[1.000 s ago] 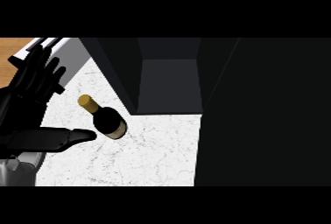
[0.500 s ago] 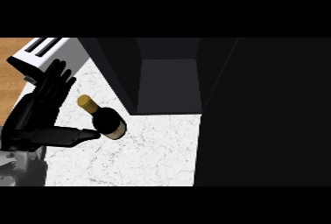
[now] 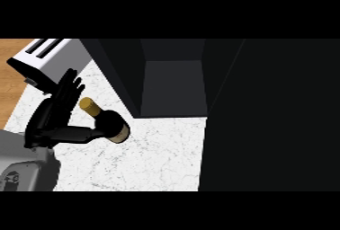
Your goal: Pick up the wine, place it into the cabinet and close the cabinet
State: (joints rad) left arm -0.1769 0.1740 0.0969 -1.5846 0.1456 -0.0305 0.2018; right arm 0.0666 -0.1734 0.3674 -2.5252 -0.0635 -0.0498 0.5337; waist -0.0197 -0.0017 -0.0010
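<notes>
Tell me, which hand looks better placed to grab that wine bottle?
The left hand: it stands open right beside the wine bottle, thumb stretched toward it. The right hand is nowhere in view.

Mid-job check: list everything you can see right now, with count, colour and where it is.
wine bottle: one, dark with a gold cap, on the counter just left of the cabinet's front corner.
toaster: one, white with dark slots, upper left on the counter.
cabinet: one, dark, open, top centre.
counter: one, white speckled, centre and lower left.
floor: one brown wooden strip, far left edge.
left forearm: one, grey, lower left corner.
left robot hand: one, black, fingers straight, right beside the wine bottle, thumb stretched toward its body.
right robot hand: none in view.
</notes>
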